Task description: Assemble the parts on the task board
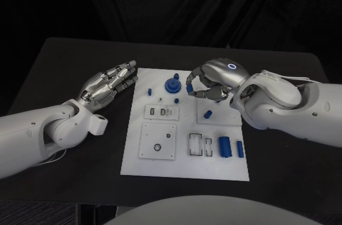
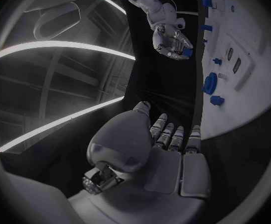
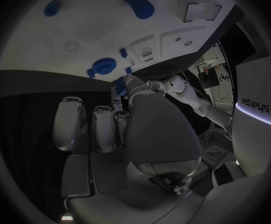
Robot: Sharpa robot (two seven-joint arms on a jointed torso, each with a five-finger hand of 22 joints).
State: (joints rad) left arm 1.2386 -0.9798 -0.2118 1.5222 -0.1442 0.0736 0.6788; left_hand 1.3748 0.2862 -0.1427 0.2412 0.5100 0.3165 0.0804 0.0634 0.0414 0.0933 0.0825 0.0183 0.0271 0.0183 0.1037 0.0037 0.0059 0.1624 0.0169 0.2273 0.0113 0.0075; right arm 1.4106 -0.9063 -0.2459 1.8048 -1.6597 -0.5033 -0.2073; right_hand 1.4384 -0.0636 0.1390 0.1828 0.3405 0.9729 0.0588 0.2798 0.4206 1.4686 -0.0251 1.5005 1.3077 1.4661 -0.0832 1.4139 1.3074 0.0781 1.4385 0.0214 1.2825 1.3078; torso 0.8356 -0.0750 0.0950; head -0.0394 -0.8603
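A white task board lies in the middle of a black table, with two white robot arms reaching in from either side. The right hand hovers over the board's far right corner, fingers curled inward, pinching a small blue part between its fingertips; the left wrist view also shows this hand with a blue piece at its fingers. The left hand rests off the board's far left edge, above the table, with fingers stretched out together and nothing in its grasp; its own wrist view shows the fingers extended beside the board's edge. On the board, a round blue gear-like part stands near the far edge, just beside the right hand's fingertips, with a small blue peg to its left and another small blue piece just in front of it. A short blue part lies on a raised white square under the right wrist. Nearer the robot, a blue cylinder and a slimmer blue pin lie side by side at the board's right edge, next to two slotted white holders. A square white plate with a round hole occupies the board's near left.
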